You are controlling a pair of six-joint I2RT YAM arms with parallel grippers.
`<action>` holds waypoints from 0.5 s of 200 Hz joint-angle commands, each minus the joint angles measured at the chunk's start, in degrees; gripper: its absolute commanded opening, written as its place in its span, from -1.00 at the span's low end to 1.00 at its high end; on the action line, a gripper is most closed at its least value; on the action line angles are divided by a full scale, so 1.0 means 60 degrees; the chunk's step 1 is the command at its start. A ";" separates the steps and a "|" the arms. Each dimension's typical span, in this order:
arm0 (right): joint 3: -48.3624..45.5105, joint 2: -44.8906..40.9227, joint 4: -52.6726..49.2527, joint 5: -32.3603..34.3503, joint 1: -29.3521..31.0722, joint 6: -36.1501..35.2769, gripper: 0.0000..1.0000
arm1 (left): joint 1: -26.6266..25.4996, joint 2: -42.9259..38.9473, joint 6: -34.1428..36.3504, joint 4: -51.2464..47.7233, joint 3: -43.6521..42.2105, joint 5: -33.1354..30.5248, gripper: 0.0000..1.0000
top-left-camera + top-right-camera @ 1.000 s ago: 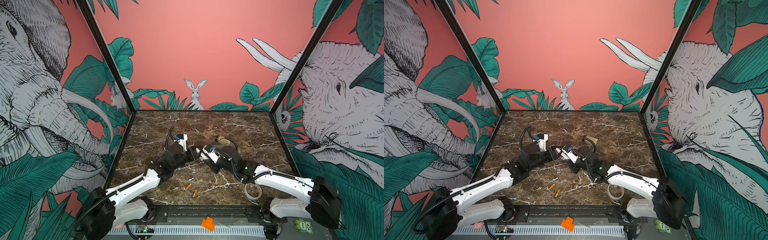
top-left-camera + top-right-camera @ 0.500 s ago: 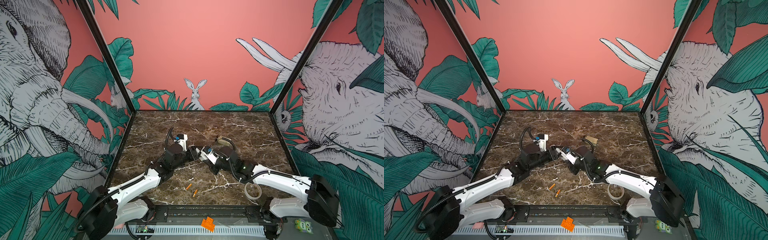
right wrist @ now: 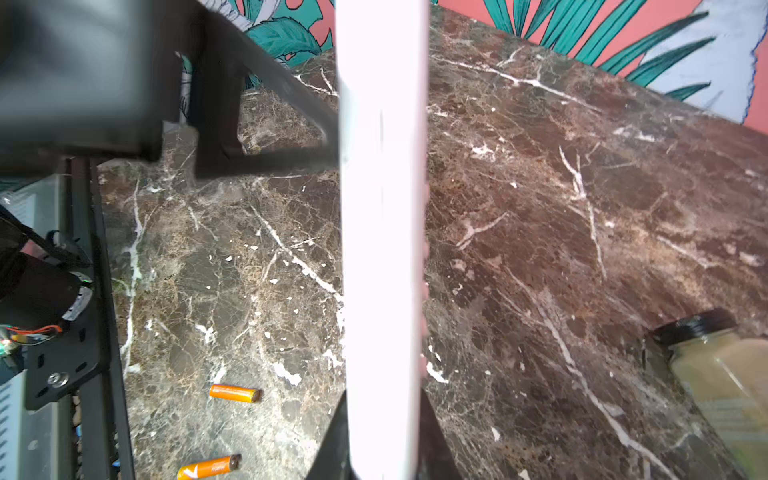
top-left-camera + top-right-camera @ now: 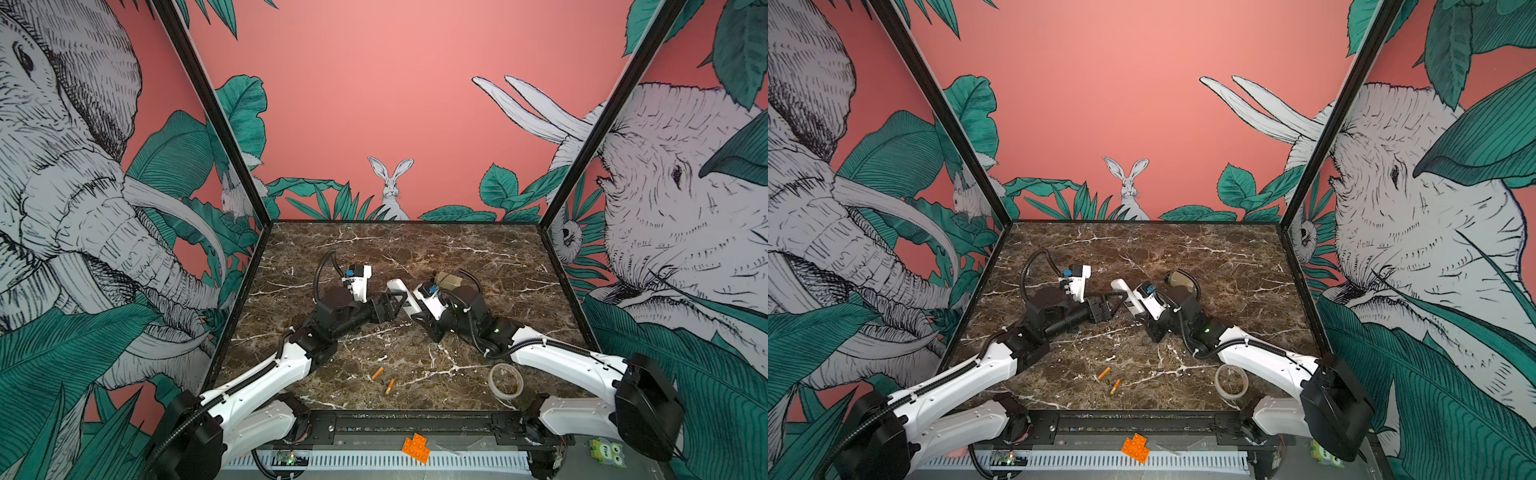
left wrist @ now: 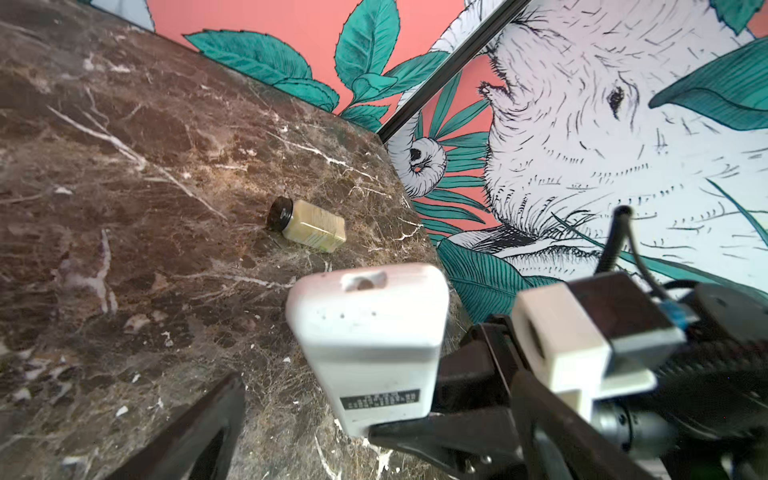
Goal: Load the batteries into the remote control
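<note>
Two batteries (image 4: 377, 373) are laid near the front edge of the marble table (image 4: 478, 257). A tape roll (image 4: 505, 394) is seen to their right, and a jar (image 4: 446, 280) is laid on its side farther back.

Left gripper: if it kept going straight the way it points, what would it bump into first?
Probably the remote: it sits right ahead of the left gripper, whose jaws stand open. How near is hard to judge.
</note>
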 commanded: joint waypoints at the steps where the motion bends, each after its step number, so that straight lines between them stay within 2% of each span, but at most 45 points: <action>1: -0.0136 -0.0451 0.0660 -0.1336 -0.0077 0.0030 -1.00 | 0.0096 -0.0521 0.1354 -0.0648 0.0184 0.0923 0.99; 33: -0.0534 -0.1257 0.0888 -0.2455 -0.0088 -0.0287 -1.00 | 0.0102 -0.1071 0.2694 -0.1749 0.0374 0.1442 0.98; 65: -0.0493 -0.1781 0.0117 -0.3056 -0.0106 -0.0802 -1.00 | 0.0095 -0.1566 0.3027 -0.1592 0.0356 0.2335 0.97; 91: -0.0400 -0.1843 -0.0263 -0.3852 -0.0122 -0.1114 -1.00 | 0.0104 -0.1753 0.3215 -0.1457 0.0490 0.3229 0.87; 100: -0.0347 -0.1856 -0.0391 -0.3961 -0.0120 -0.1181 -1.00 | 0.0103 -0.1794 0.3231 -0.1369 0.0506 0.3553 0.78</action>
